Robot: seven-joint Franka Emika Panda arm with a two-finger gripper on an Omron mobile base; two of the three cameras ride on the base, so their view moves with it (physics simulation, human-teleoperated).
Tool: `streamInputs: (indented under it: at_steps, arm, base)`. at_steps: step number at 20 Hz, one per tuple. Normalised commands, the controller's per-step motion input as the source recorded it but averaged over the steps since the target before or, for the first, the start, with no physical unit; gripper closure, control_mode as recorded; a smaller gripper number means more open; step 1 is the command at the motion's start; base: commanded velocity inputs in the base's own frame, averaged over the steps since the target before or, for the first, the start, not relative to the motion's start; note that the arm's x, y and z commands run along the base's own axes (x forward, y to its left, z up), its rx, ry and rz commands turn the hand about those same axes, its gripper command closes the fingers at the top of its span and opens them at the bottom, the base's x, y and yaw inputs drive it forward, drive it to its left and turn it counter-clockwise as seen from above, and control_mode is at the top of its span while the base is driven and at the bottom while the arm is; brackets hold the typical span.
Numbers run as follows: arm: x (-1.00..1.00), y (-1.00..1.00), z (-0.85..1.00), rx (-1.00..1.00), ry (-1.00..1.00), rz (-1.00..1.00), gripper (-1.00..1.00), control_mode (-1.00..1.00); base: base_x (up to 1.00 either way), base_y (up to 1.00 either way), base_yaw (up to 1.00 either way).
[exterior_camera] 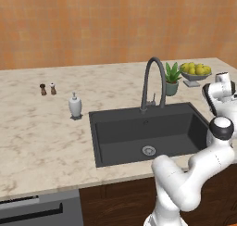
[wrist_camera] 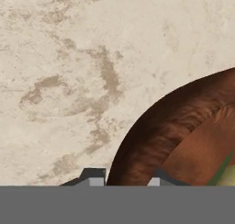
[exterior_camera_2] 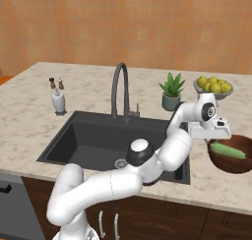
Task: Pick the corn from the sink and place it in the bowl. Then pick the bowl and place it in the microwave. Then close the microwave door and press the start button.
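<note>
The reddish-brown bowl (exterior_camera_2: 235, 162) stands on the counter to the right of the sink (exterior_camera_2: 98, 145), and the corn (exterior_camera_2: 227, 149) lies inside it. My gripper (exterior_camera_2: 212, 138) hangs open just over the bowl's left rim, fingers pointing down. In the hand view the two fingertips (wrist_camera: 94, 179) stand apart over the bowl's rim (wrist_camera: 156, 140), with one tip over the counter and the other over the bowl. A sliver of the corn (wrist_camera: 228, 173) shows at the lower right there. The dark sink (exterior_camera: 139, 132) holds nothing but its drain. The microwave is out of view.
A tall arched faucet (exterior_camera_2: 120, 89) rises behind the sink. A potted plant (exterior_camera_2: 171, 92) and a pale footed bowl of yellow fruit (exterior_camera_2: 213, 85) stand behind the bowl. A soap dispenser (exterior_camera: 75, 105) and two small shakers (exterior_camera: 47, 89) are to the left.
</note>
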Motion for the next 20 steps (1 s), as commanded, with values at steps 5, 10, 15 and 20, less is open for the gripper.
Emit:
streamInputs:
  at_steps: [5, 10, 15, 20]
  arm:
    - [-0.20, 0.07, 0.06, 0.00, -0.04, 0.01, 1.00, -1.00]
    - [-0.23, 0.41, 0.33, 0.00, -0.12, 0.13, 1.00, -1.00]
    - [-0.48, 0.52, 0.48, -0.03, -0.21, 0.22, 1.00, -1.00]
    - [-0.53, 0.61, 0.42, -0.07, -0.19, 0.25, 1.00, -1.00]
  base:
    - [0.00, 0.00, 0.00]
    - [0.00, 0.00, 0.00]
    - [0.00, 0.00, 0.00]
    - [0.00, 0.00, 0.00]
